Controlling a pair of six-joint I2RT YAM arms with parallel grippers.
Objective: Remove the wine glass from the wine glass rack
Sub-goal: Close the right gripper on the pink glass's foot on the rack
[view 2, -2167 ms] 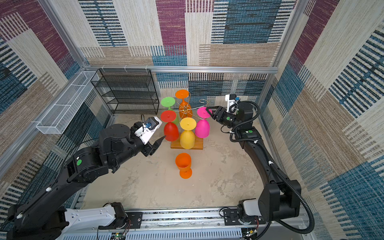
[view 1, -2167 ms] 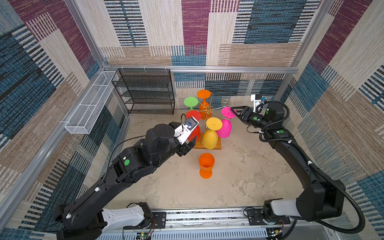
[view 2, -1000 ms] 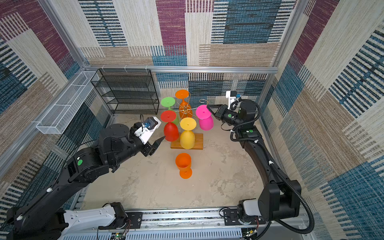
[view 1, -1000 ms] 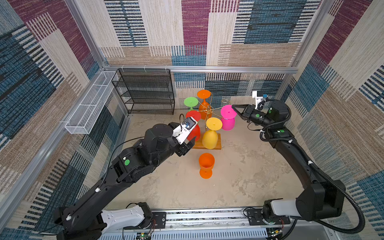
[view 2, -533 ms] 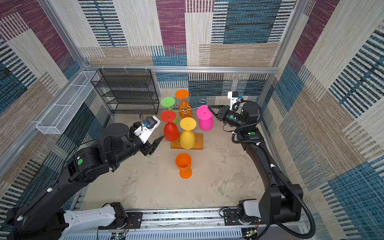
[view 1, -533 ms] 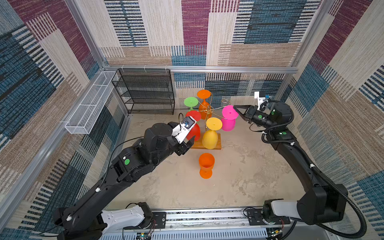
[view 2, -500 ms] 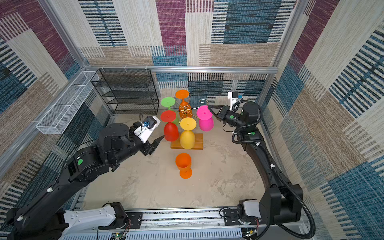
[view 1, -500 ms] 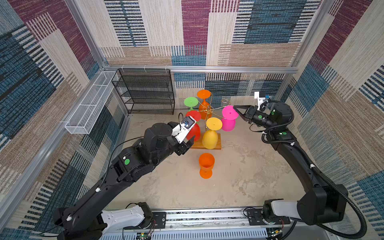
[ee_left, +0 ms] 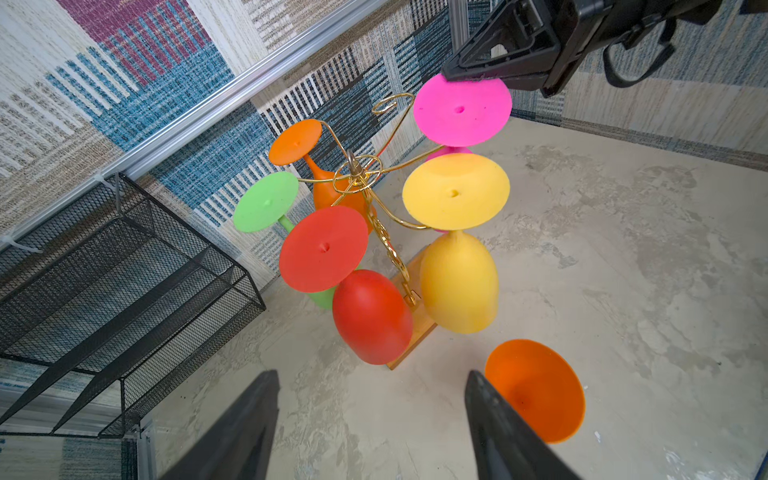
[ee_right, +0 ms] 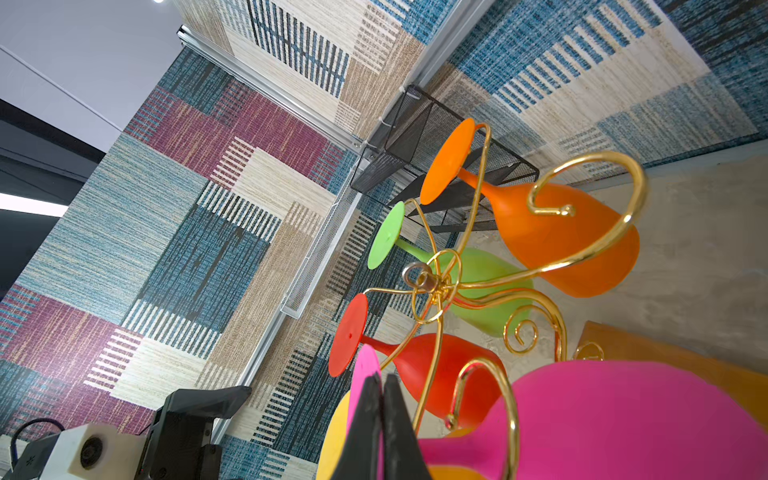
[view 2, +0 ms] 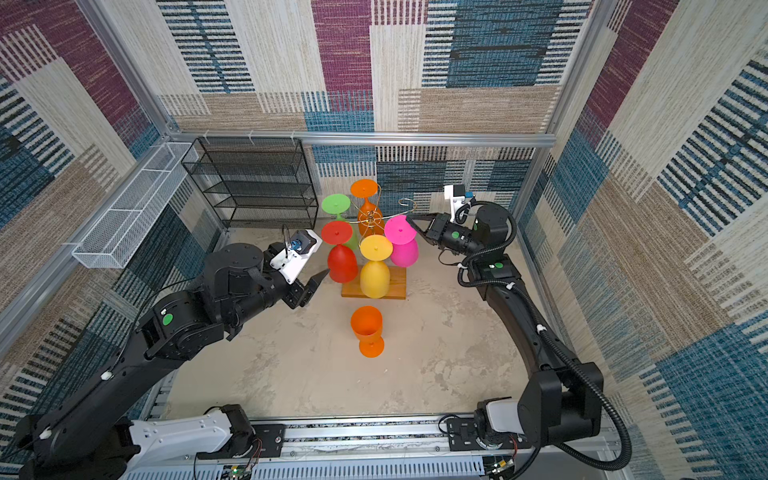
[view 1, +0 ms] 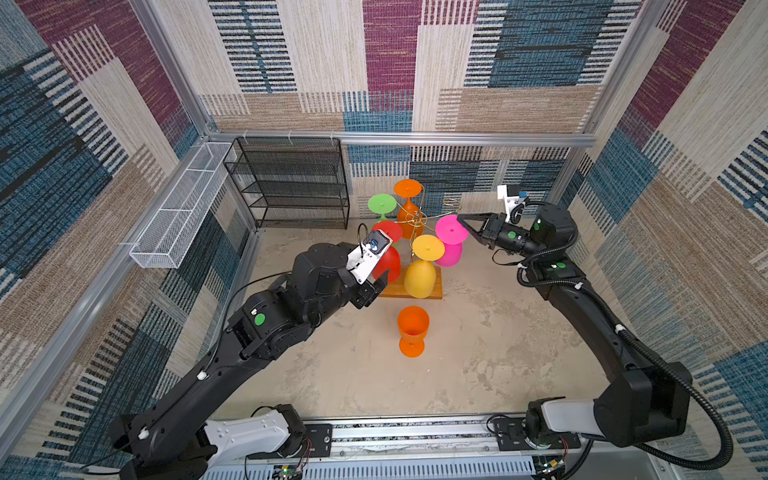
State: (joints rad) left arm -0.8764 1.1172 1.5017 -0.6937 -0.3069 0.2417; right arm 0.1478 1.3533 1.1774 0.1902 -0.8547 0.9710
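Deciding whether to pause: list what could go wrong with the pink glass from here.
1. The right gripper is shut on only the foot's edge of the pink glass; that thin pinch could slip and drop it.
2. In the right wrist view a gold arm of the wine glass rack curls near its stem; it might snag and tip the rack.
3. The yellow glass hangs close beside and could get knocked.

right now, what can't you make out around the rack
Green wine glass: bowl mostly hidden behind the red wine glass in both top views.
Pink wine glass: bowl cut by the right wrist view's bottom edge; whether its stem hangs on the wine glass rack is unclear.
Wooden base: largely covered by the yellow wine glass in both top views.
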